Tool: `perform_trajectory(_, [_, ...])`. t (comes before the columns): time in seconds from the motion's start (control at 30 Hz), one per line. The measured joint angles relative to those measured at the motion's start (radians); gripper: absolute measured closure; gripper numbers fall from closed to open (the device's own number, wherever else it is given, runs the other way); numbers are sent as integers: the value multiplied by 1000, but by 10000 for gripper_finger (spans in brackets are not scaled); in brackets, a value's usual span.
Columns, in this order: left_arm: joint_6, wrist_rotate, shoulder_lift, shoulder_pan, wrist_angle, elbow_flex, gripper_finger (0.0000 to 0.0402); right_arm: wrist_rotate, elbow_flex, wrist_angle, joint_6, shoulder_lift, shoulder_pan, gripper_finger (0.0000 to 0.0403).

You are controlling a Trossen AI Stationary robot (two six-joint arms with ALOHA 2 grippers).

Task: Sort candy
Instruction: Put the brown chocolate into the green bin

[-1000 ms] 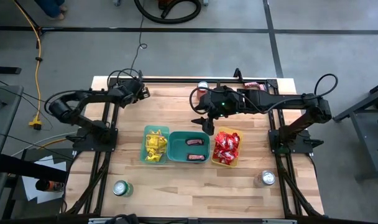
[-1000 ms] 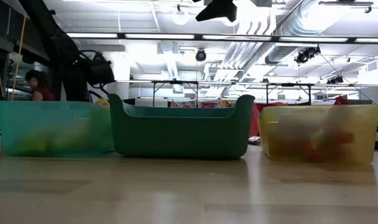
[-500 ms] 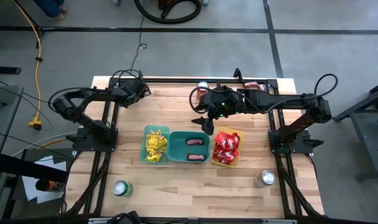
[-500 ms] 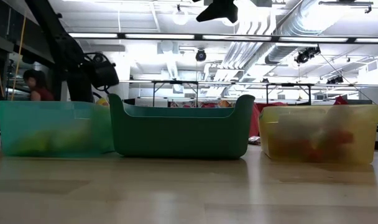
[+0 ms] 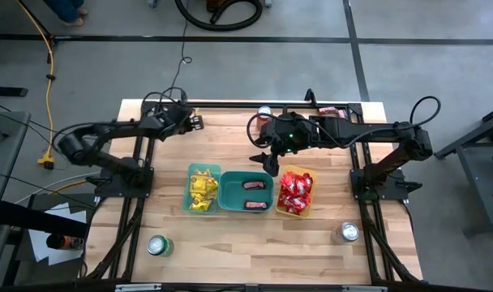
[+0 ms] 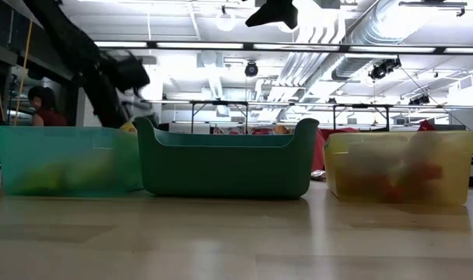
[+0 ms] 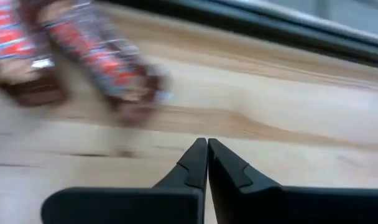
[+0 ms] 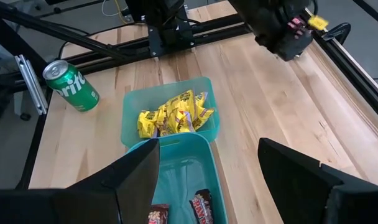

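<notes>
Your left gripper (image 7: 207, 163) has its fingers pressed together on nothing, low over the bare wood at the far edge of the table (image 5: 230, 134). In the left wrist view two dark brown bars (image 7: 108, 59) lie on the boards ahead of the tips and off to one side, apart from them, their long axes running slantwise to the fingers' line (blur hides the finer detail). You would need to spread the fingers before closing in.

The right gripper (image 8: 207, 168) hangs wide open above the teal bin (image 5: 246, 192), which holds brown bars; yellow packets (image 5: 202, 187) and red packets (image 5: 295, 191) fill the flanking bins. The left arm looks nearer the loose bars.
</notes>
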Motion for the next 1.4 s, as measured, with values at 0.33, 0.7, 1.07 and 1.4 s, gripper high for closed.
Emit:
perform_trajectory(0.33, [60, 17, -361, -167, -115, 1, 401, 0, 0, 1, -22, 0, 0, 135])
perform_trajectory(0.7, [34, -149, -257, -48, -110, 0, 398, 0, 0, 9, -26, 0, -1, 135])
perform_trajectory(1.07, [-127, -230, 75, 22, 30, 0, 401, 0, 0, 9, -23, 0, -1, 135])
perform_trajectory(1.4, [-82, -334, 194, -6, 144, 2, 401, 0, 0, 8, -19, 0, -1, 135])
